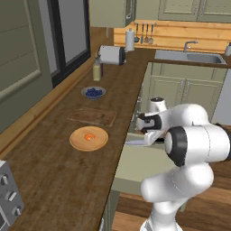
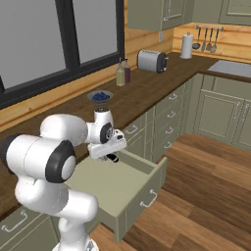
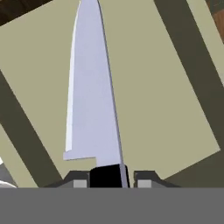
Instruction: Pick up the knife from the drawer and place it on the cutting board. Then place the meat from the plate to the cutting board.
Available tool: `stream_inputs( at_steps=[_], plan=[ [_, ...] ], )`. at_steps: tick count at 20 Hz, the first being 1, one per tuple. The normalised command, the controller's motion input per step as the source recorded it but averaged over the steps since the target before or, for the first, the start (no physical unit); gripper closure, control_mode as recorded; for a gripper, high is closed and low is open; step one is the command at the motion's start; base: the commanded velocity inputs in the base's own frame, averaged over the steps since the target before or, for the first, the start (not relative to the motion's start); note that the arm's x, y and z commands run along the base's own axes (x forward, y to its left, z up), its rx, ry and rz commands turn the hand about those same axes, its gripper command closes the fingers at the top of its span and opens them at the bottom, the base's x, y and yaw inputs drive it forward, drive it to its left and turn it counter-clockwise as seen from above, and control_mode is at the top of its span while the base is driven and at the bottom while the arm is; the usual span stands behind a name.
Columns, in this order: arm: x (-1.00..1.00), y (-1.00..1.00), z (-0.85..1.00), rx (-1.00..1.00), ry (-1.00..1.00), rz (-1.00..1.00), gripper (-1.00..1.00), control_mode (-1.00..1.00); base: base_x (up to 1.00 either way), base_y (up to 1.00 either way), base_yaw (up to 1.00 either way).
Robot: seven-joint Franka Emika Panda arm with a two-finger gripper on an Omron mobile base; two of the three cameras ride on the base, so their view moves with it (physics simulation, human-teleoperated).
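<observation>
A brown wooden counter [image 1: 58, 171] carries the plate [image 1: 79, 141] with the meat [image 1: 89, 136], the cutting board [image 1: 92, 116] just behind. From the right, the drawer [image 2: 139, 193] stands open beneath the gripper [image 2: 112, 158]. The hand view shows the gripper clamped on the knife [image 3: 89, 105] by its black handle, blade over the drawer floor.

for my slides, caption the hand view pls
Gripper shut on the knife by its black handle, blade pointing away over the open drawer.
</observation>
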Motion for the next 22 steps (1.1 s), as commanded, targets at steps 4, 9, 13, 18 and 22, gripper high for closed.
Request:
stream_inputs(
  at_steps=[4,9,13,18,22],
  plan=[
    [-0.12,-0.39,0.81,0.03,-0.06,0.17,1.00,-1.00,0.00,0.00,0.00],
    [-0.41,-0.55,0.10,0.00,0.06,0.17,1.00,-1.00,0.00,0.00,0.00],
    [-0.37,-0.19,0.66,0.00,-0.03,0.12,1.00,-1.00,0.00,0.00,0.00],
    [-0.21,0.00,0.94,0.01,-0.16,0.05,1.00,-1.00,0.00,0.00,0.00],
    [-0.01,0.03,0.75,0.09,-0.10,0.00,1.00,-1.00,0.00,0.00,0.00]
  ],
)
